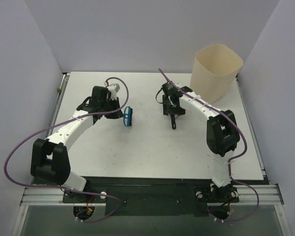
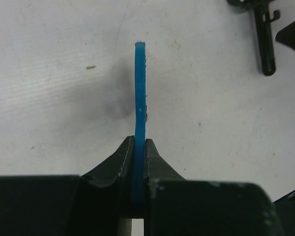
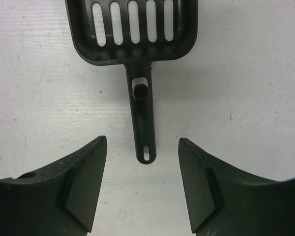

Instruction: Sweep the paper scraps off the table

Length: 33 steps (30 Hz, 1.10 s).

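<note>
No paper scraps show in any view. On the white table [image 1: 147, 147], my left gripper [image 1: 119, 113] is shut on the blue hand brush [image 1: 128, 117], held on edge left of centre. In the left wrist view the brush [image 2: 139, 88] sticks out thin and upright from between the closed fingers of the gripper [image 2: 139, 142]. My right gripper [image 1: 172, 104] is open over the black slotted scoop [image 1: 173, 122]. In the right wrist view the scoop [image 3: 137, 44] lies flat, and its handle end sits between the spread fingers of the gripper [image 3: 142, 141], apart from both.
A tall cream bin [image 1: 216, 69] stands at the table's back right corner. Pale lilac walls enclose the table on three sides. The scoop's handle [image 2: 264, 39] shows at the top right of the left wrist view.
</note>
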Tool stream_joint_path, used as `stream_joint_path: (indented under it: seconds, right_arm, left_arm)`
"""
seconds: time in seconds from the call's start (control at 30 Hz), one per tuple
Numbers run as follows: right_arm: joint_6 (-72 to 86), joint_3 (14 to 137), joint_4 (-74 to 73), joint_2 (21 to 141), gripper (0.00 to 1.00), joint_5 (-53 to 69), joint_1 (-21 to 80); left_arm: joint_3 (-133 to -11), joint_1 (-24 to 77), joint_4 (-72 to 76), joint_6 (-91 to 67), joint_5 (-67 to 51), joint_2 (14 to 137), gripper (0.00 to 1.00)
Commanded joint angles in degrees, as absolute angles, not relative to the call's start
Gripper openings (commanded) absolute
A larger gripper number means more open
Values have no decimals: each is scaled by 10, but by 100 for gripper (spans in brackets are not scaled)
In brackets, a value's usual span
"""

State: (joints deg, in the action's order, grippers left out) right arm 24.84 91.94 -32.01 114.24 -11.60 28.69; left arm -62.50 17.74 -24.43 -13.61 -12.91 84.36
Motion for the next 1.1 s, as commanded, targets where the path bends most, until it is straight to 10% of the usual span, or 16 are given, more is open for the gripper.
stream_joint_path:
  seconds: [0.0,0.43,0.53,0.57,0.6,1.07]
  right_arm:
    - [245,866,-300,1052,56,-118,277]
    - [243,650,-259,766,56,-122,245]
    - [241,633,-266,737,56,-121,236]
    - [239,628,-270,728,56,-120,235]
    - [238,627,-271,724,56,-120,230]
    - [239,559,-238,597,60,-134,224]
  left_arm:
    - [-678,178,-144,-225,-177,891,0]
    - [-780,194,7,-371,-210,1077,3]
    - [-788,192,-18,-375,-170,1077,34]
    - [-784,190,-18,-374,-152,1064,65]
    - [-779,188,-20,-373,-147,1059,75]
    - [-671,179,-184,-228,55,787,87]
